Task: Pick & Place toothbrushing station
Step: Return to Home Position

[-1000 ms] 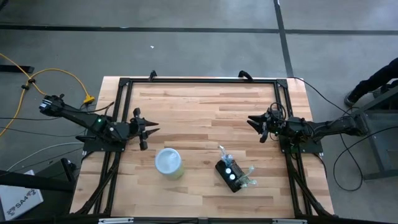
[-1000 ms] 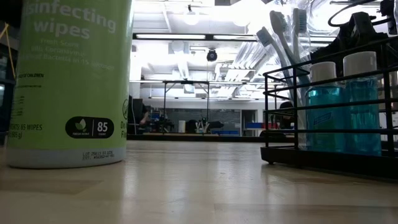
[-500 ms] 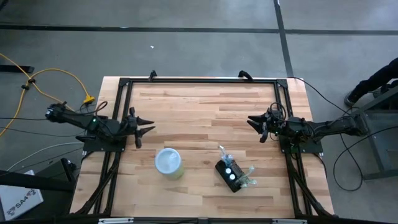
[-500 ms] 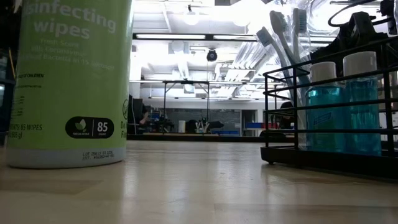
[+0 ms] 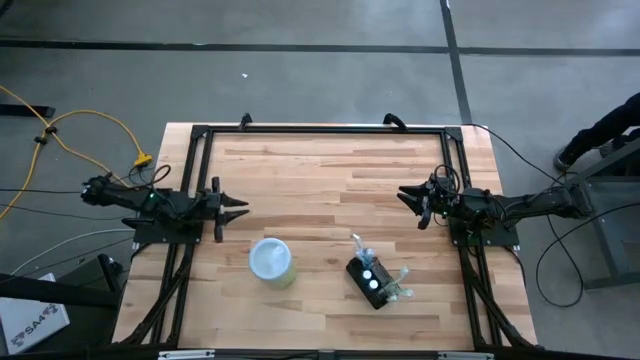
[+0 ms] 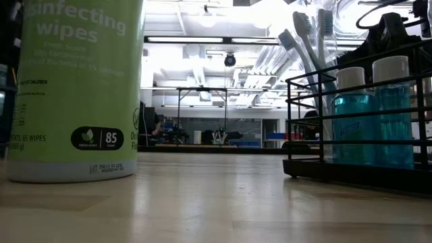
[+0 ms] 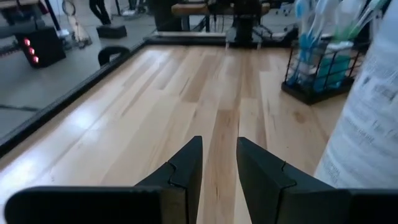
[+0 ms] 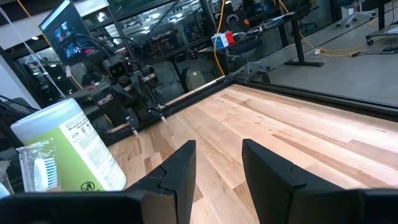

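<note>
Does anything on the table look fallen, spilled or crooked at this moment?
Nothing has spilled or fallen. Only the black rack sits turned at an angle to the table's edges, with toothbrushes leaning out of it. The wipes tub stands upright. The left pincer and right pincer are open and empty at the sides.
</note>
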Controlling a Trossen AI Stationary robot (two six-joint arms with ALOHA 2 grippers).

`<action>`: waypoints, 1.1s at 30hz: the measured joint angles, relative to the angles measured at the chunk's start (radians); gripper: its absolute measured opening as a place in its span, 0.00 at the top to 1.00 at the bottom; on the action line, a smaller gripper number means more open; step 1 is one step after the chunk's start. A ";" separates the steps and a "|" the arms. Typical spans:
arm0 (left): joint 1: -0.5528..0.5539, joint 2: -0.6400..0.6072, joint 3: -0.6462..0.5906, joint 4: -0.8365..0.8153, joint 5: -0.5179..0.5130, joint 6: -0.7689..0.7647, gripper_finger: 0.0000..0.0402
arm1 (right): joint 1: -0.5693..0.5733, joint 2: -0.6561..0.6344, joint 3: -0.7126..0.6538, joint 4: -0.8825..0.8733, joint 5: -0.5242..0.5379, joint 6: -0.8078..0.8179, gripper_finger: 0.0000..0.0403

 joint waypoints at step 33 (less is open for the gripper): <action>0.169 0.037 -0.112 0.312 0.323 0.135 0.77 | 0.000 0.000 0.000 0.000 0.000 0.003 0.70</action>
